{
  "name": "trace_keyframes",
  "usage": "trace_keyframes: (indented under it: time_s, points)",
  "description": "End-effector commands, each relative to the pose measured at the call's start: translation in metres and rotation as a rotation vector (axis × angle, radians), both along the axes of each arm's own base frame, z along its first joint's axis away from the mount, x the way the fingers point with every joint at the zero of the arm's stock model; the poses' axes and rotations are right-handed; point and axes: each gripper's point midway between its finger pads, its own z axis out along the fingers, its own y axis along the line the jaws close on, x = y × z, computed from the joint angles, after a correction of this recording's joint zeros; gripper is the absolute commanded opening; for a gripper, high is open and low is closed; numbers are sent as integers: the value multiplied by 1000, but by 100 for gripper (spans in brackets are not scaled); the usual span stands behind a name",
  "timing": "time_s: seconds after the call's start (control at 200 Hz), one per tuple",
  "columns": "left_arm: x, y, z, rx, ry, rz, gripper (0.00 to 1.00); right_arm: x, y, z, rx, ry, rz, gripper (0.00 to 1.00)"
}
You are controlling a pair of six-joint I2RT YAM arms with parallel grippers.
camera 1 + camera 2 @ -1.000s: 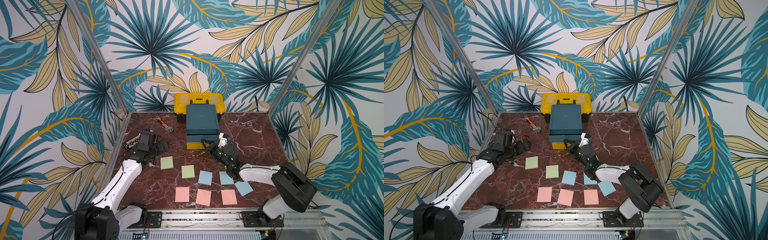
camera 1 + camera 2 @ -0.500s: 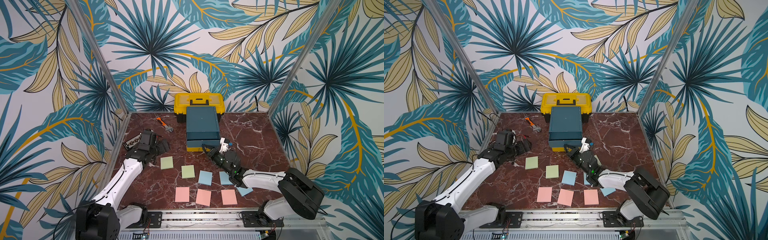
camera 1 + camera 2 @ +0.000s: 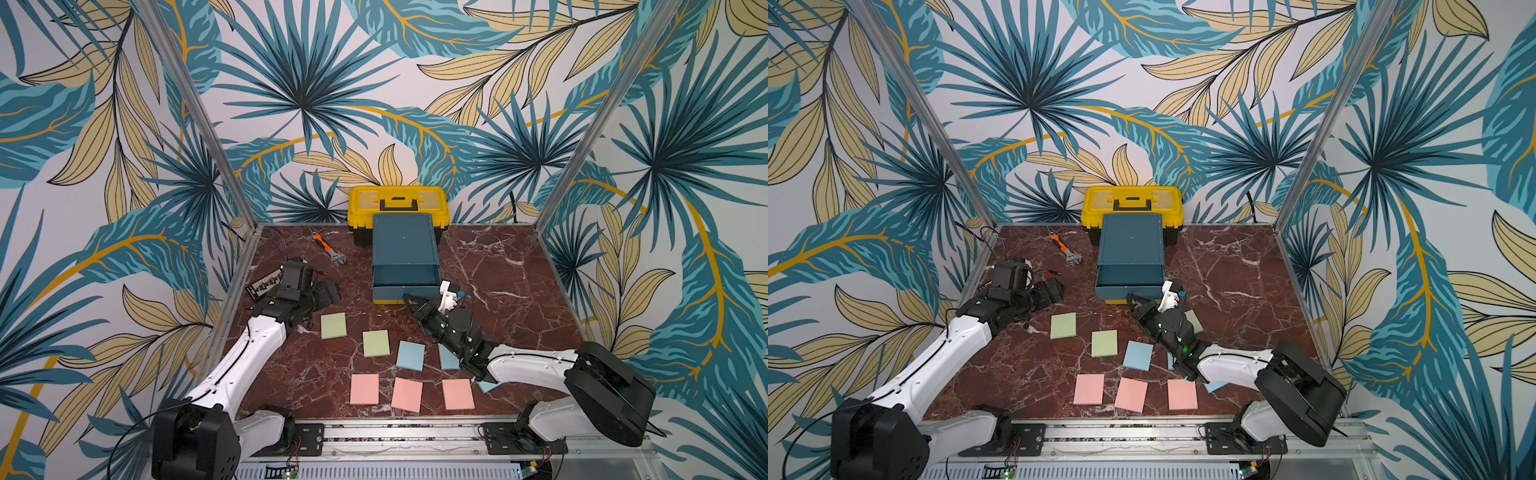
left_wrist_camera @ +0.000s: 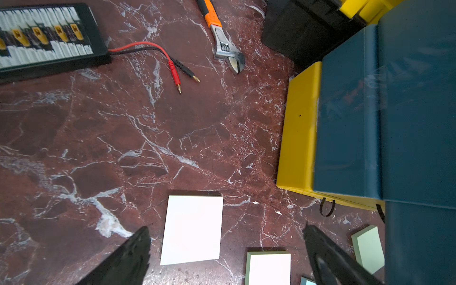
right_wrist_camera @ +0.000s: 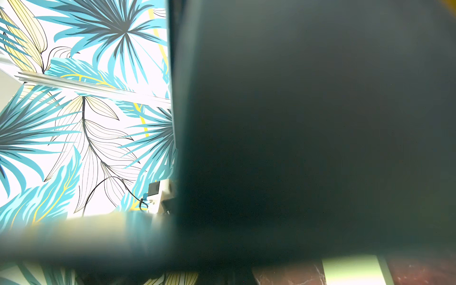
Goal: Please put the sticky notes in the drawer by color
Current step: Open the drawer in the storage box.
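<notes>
Marble tabletop (image 3: 498, 257) carries the drawer (image 3: 405, 245), top tier pulled out, my right pincer (image 3: 411, 300) pinched together at its front. Sticky notes (image 3: 376, 343) lie before the drawer; my left pincer (image 3: 330, 291), spread apart, is nearer the green pad (image 3: 333, 325) off the drawer's left corner.

Saw only a corner of one blue sticky note (image 3: 487, 386) past the right arm (image 3: 532, 365), w/ another blue note (image 3: 449, 359) approx. half covered. Got nothing sharp from the right wrist view: filled by the drawer (image 5: 308, 123) as a dark teal blur. Lost part of the charger board (image 4: 44, 37) & the left gripper (image 4: 225, 225) fingers to frame edges.
</notes>
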Motion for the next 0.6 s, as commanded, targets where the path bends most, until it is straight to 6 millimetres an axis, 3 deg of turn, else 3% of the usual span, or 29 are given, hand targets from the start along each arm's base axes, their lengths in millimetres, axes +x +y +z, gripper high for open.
trace_keyframes:
  time_s: [0.0, 0.3, 0.596]
  points:
    - [5, -4, 6, -7, -24, -11, 98, -16, 2, -32, -62, 83, 30, 1]
    - [5, -4, 5, -9, -23, -14, 98, -25, 0, -38, -90, 105, 37, 1]
    - [6, -6, 4, -17, -21, -22, 98, -32, -14, -36, -100, 110, 0, 1]
